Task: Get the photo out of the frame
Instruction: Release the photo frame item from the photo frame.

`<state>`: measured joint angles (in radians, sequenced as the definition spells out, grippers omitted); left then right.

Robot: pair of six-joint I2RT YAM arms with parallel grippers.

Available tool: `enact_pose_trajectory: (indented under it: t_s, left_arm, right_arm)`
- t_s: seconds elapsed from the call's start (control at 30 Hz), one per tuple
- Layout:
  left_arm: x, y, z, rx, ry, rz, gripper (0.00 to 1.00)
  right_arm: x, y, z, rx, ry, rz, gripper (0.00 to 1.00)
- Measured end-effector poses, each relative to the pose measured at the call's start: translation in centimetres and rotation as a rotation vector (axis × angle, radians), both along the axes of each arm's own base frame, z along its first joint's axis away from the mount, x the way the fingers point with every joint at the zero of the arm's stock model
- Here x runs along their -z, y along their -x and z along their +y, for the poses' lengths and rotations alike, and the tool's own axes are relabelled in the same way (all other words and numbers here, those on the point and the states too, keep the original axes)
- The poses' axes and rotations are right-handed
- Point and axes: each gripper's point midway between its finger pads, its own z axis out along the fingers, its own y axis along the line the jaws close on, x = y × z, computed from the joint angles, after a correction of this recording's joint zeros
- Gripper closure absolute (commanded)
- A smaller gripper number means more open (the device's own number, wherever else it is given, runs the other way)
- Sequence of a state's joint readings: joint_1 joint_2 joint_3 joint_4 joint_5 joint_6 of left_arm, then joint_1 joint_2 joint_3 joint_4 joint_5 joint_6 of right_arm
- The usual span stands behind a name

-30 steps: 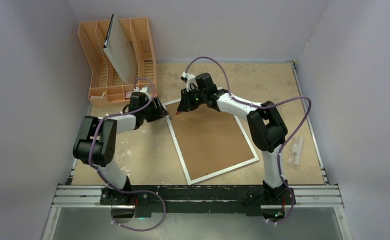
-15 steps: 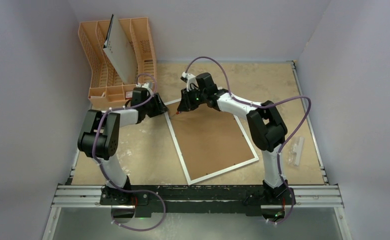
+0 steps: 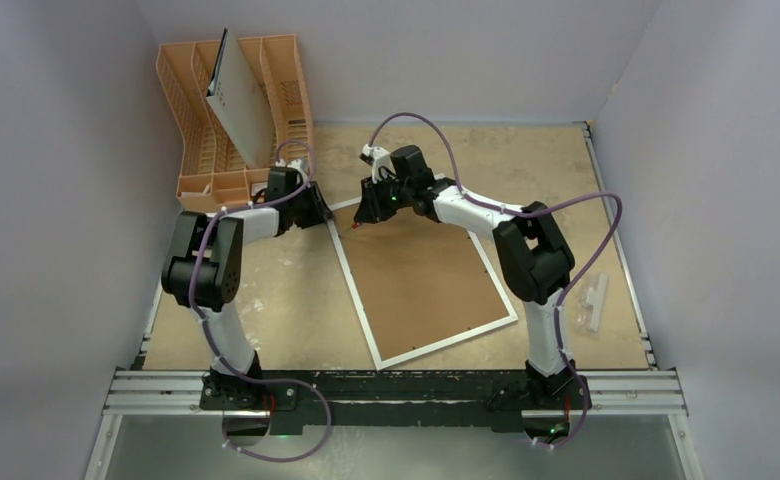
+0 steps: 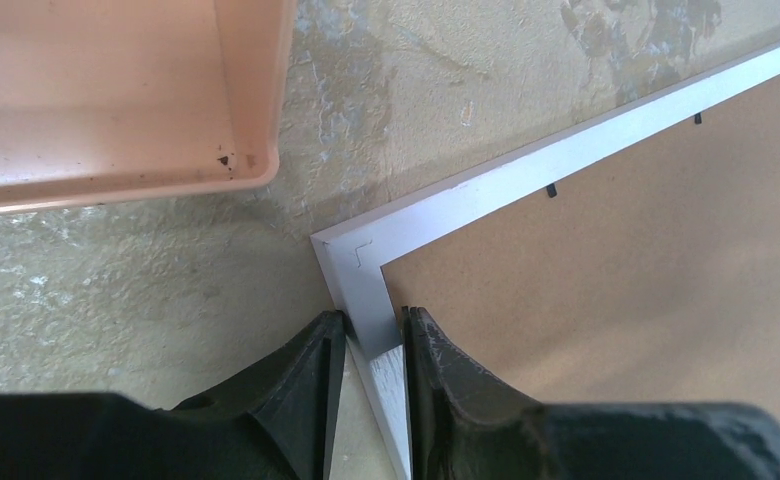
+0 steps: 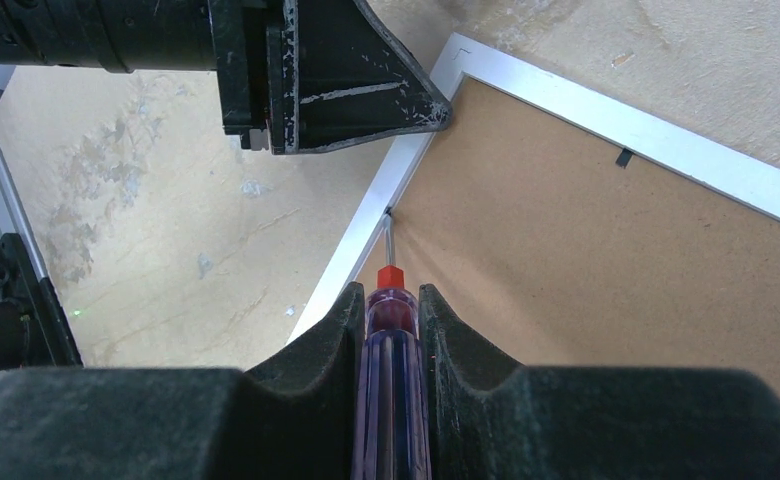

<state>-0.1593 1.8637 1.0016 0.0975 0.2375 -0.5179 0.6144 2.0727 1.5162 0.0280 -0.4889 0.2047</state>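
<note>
L tool [image 4: 374,330] narrower, prob. on frame [image 4: 566,160]

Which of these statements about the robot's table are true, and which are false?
1. The frame lies with its brown back facing up. True.
2. The right gripper holds a pen. False: it holds a screwdriver.
3. The left gripper straddles the frame's white border near a corner. True.
4. The rack is empty. False: a board stands in it.

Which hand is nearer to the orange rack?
Left. The left hand clasps the frame border at the corner beside the rack; the right hand, holding a screwdriver, is over the frame, farther from it.
</note>
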Motion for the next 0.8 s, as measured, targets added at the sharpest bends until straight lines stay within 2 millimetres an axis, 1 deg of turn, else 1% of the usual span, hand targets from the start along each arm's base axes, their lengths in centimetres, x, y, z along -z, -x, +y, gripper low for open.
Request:
enact_pose_trajectory:
  t_s: [0.4, 0.67, 0.8]
  left_arm:
    - [0.2, 0.0, 0.2, 0.017, -0.028, 0.011, 0.77]
    - [0.1, 0.0, 0.2, 0.018, -0.028, 0.013, 0.78]
    - [0.1, 0.0, 0.2, 0.018, -0.029, 0.014, 0.78]
  right_arm:
    - [-0.2, -0.2, -0.1, 0.014, 0.004, -0.009, 1.00]
    - [-0.4, -1.3, -0.8, 0.056, 0.032, -0.049, 1.00]
    - [-0.5, -1.3, -0.8, 0.056, 0.032, -0.052, 1.00]
